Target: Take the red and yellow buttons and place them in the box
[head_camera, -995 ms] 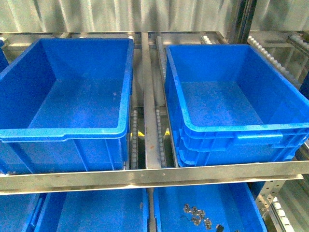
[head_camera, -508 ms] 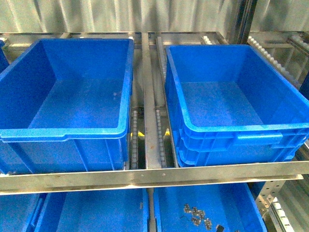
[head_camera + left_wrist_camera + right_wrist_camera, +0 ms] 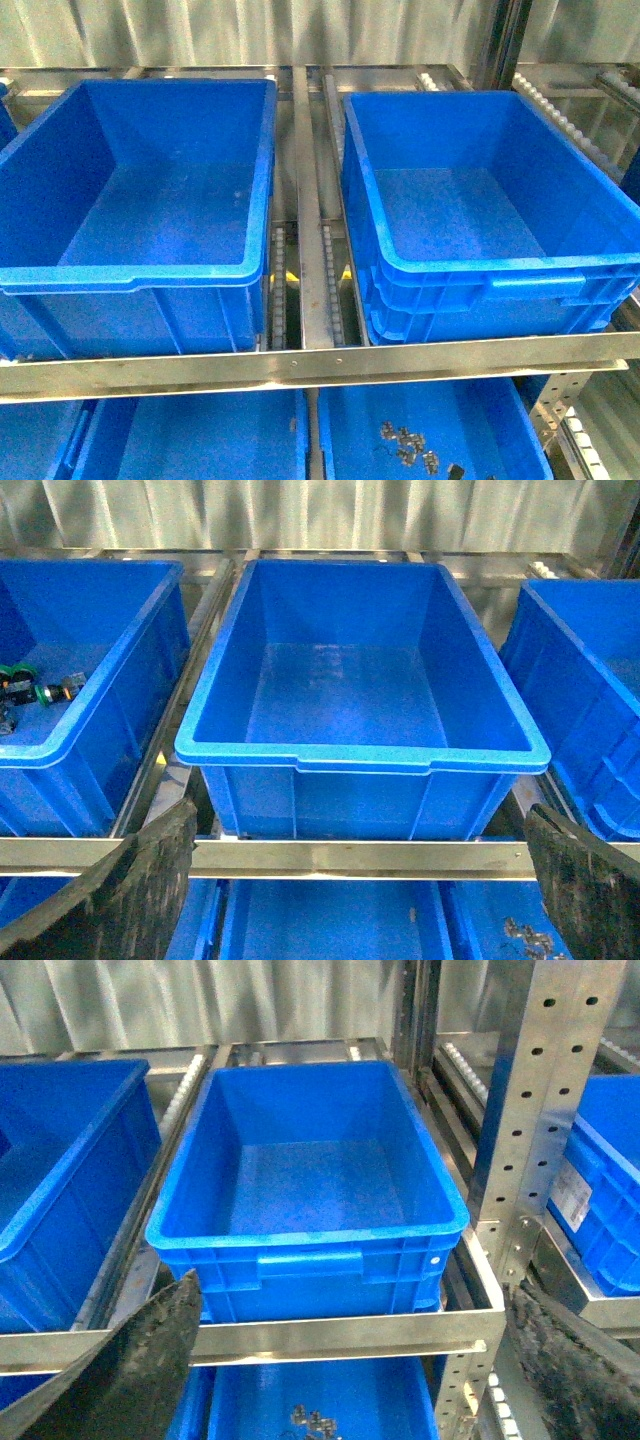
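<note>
The box (image 3: 470, 305), a deep blue crate with a ridged front, stands on the upper shelf at the right and looks empty. In the right wrist view the box (image 3: 400, 1265) lies straight ahead, beyond my open right gripper (image 3: 350, 1380), which holds nothing. My open left gripper (image 3: 360, 900) faces the plain-fronted blue crate (image 3: 360, 800), with the box (image 3: 585, 730) at that view's edge. No red or yellow buttons are in view. Neither gripper shows in the front view.
The plain blue crate (image 3: 150, 310) sits left of the box, also empty. A further crate (image 3: 90, 750) holds green-capped switches (image 3: 20, 675). A lower bin (image 3: 480, 420) holds small dark parts (image 3: 405, 445). A steel shelf rail (image 3: 320, 362) crosses in front, and a perforated upright (image 3: 530, 1110) stands beside the box.
</note>
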You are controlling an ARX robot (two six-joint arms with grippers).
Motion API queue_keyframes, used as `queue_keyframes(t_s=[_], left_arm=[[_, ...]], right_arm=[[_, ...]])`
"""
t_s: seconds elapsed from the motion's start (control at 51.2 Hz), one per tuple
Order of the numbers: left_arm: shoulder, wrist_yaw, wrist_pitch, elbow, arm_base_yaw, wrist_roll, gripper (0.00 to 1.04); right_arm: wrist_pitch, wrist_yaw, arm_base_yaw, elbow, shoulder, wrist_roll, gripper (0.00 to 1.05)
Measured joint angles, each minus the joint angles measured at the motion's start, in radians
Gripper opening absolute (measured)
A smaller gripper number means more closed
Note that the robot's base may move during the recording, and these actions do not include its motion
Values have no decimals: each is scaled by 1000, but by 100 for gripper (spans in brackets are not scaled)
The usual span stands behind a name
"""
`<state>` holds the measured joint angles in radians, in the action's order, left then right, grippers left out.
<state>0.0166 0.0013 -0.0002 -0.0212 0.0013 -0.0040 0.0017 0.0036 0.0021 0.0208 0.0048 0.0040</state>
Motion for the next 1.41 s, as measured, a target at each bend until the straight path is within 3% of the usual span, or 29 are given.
queue_keyframes(t_s=[1.347,1.405], left_arm=[[0,-2,0,0,-1,0,97],[26,-46,-64,-18,-6,-31,97]], right_arm=[[-3,-4,-2,0,-1,0,97],[-3,-5,-2,0,-1,-1,97]])
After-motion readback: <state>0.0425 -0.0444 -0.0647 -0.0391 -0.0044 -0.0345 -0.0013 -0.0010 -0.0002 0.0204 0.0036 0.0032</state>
